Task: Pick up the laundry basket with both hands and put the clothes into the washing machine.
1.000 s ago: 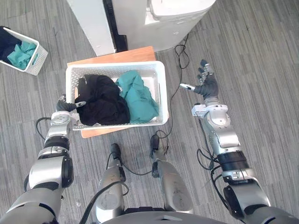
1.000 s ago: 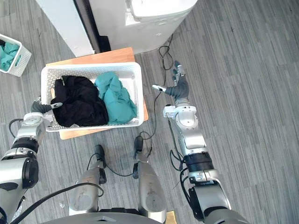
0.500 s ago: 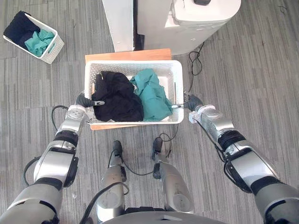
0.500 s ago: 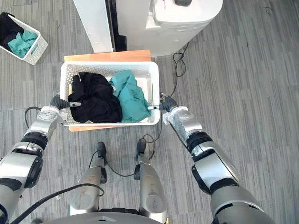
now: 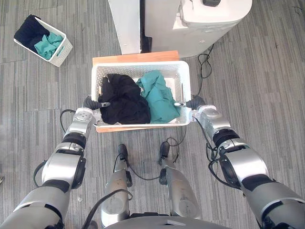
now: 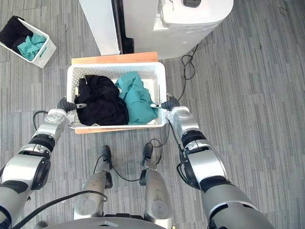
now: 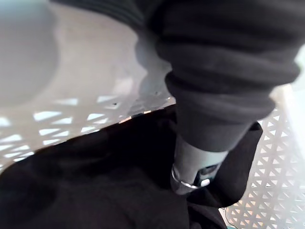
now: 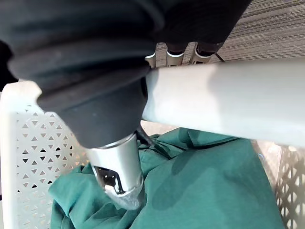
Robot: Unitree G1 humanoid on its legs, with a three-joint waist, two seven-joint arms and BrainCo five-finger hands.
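Grey striped floor (image 5: 267,71) lies all around, and on it a low wooden board (image 5: 133,58) carries the white laundry basket (image 5: 143,64), which stands directly in front of the robot. Its long axis runs from left to right, so each short end faces one hand. The left hand (image 5: 89,102) is at the left end and the right hand (image 5: 195,102) at the right end, both equally near. At the right end the rim (image 8: 228,95) passes between the thumb (image 8: 119,176), which is inside above the teal garment (image 5: 159,98), and the fingers (image 8: 170,49) outside – this hand pinches the rim. The left hand's thumb (image 7: 190,167) reaches over its rim onto the black garment (image 5: 121,98), but I cannot tell if this hand really clamps. The washing machine (image 5: 214,24) lies straight ahead, beyond the far long side of the basket – so I judge the next move is a level lift and then a carry forward.
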